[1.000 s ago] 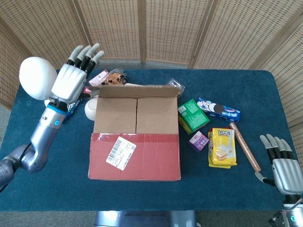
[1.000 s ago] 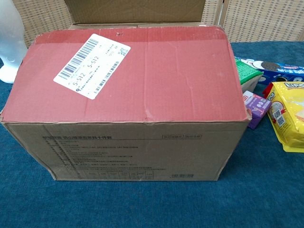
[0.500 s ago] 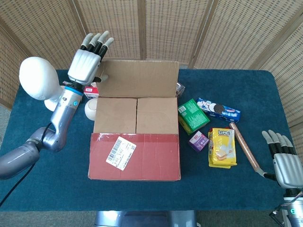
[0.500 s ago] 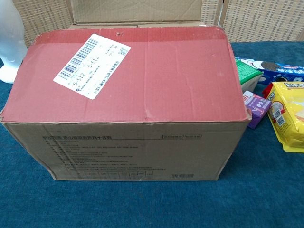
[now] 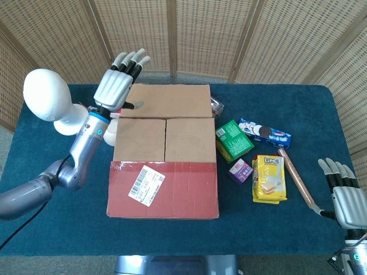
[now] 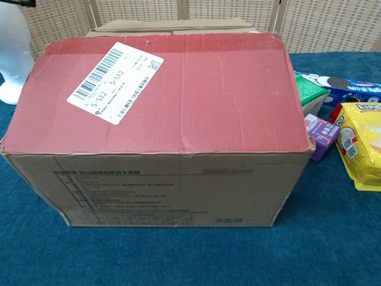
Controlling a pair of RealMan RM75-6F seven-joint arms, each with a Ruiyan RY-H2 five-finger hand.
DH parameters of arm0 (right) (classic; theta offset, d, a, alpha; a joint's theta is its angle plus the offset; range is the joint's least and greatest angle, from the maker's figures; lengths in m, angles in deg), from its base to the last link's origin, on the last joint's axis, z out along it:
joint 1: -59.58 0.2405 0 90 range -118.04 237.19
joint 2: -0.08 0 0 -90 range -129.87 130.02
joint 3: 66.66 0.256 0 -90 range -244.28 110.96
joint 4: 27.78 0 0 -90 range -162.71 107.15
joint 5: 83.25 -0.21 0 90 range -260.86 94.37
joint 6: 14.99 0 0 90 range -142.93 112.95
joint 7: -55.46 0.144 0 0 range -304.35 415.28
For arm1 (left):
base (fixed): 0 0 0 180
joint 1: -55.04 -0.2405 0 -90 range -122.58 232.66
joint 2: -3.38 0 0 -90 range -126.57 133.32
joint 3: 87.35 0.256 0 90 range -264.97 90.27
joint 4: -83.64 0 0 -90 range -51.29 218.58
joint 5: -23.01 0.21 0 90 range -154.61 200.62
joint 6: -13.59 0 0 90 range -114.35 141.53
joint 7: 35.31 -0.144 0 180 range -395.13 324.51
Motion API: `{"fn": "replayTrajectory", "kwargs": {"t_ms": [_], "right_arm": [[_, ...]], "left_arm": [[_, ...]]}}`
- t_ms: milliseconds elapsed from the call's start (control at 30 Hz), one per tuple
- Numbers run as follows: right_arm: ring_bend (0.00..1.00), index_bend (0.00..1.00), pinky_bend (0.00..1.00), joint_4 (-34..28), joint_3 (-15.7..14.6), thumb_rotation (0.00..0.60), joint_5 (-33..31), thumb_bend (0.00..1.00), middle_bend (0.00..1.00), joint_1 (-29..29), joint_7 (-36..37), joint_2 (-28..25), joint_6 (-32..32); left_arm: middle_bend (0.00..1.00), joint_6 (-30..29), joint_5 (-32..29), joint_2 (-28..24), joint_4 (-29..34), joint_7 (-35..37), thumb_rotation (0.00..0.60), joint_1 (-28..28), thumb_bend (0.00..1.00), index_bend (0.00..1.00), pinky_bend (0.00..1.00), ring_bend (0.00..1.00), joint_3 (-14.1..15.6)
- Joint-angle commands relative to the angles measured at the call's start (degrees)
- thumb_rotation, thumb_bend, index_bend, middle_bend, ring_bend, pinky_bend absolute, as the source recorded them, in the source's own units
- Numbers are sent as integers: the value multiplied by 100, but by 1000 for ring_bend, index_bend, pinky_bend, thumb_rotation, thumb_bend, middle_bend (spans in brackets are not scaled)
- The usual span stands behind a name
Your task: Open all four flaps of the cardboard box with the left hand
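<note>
Head view shows my left hand [image 5: 117, 85] open, holding nothing, at the far-left corner of the cardboard box [image 5: 164, 166], whose far flap [image 5: 168, 101] lies just right of my fingers. My right hand [image 5: 348, 197] idles open, well apart. I fear that flap could spring closed again, or a push could slide the box.

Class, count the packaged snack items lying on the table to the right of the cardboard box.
4: a green box nearest the carton, a blue cookie pack beyond it, a small purple box, and a yellow pack. Others may be hidden.
</note>
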Motion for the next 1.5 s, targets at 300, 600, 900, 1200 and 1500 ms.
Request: {"fn": "replayTrajectory", "kwargs": {"t_ms": [300,600,900,1200,1500], "right_arm": [[0,0,0,-108,-63,600,157,0,0,-12,-107,-2,68],[0,0,0,-152,-92,600,206,0,0,18,-224,40,37],[0,0,0,-171,-120,600,254,0,0,15,-240,43,52],[0,0,0,-175,-138,600,287,0,0,7,-134,-5,64],[0,0,0,-166,-149,600,295,0,0,7,-147,8,66]], "left_arm": [[0,1979,-486,-2705,3015,1433,600,-843,93,64,16,0,388],[27,2616,320,-3325,3563,2810,600,-1175,93,60,180,0,333],[0,2516,1070,-3331,3609,3648,600,-1371,93,53,170,0,342],[0,2489,1217,-3219,3457,4658,600,-1217,93,34,218,10,314],[0,3378,1458,-3323,3547,5748,600,-762,93,16,231,68,312]]}}
